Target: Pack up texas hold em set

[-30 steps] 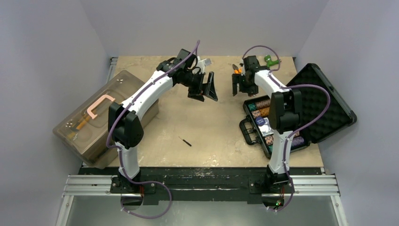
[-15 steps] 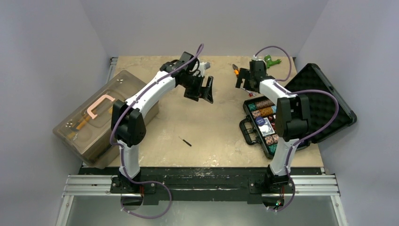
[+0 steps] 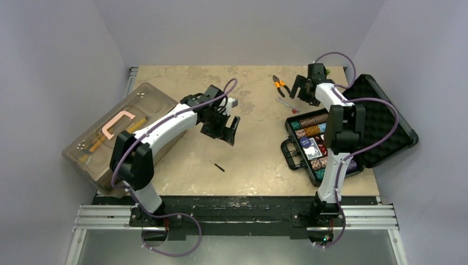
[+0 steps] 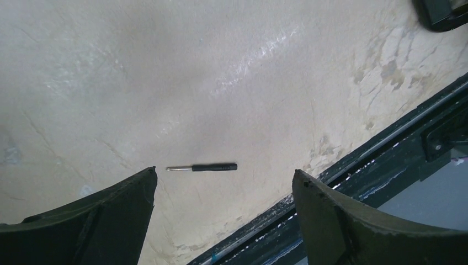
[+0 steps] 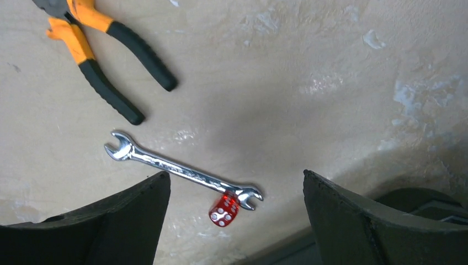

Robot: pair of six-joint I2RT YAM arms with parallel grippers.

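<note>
1. 2 tools have shifted in the last second. The left tool (image 3: 223, 128) has been drawn back from the far middle of the bench (image 3: 254, 149) toward its own side. The right tool (image 3: 305, 88) has been swung out to the far edge, just beyond the case (image 3: 381, 127).
2. Both tools are held spread wide, with nothing between the fingers.
3. The case lies open at the right, lid laid back, with chips (image 3: 309, 118) and a card deck (image 3: 310, 148) seated in it.
4. A red die (image 5: 224, 208) is framed below the right tool and is judged to be the next piece to pack.
5. The die rests against a wrench (image 5: 185, 172), which crowds the pinch; pliers (image 5: 105, 61) lie beyond.
6. A small screwdriver (image 4: 204, 167) lies under the left tool, and a brown toolbox (image 3: 121, 135) sits at the left. Neither is part of the set.
</note>
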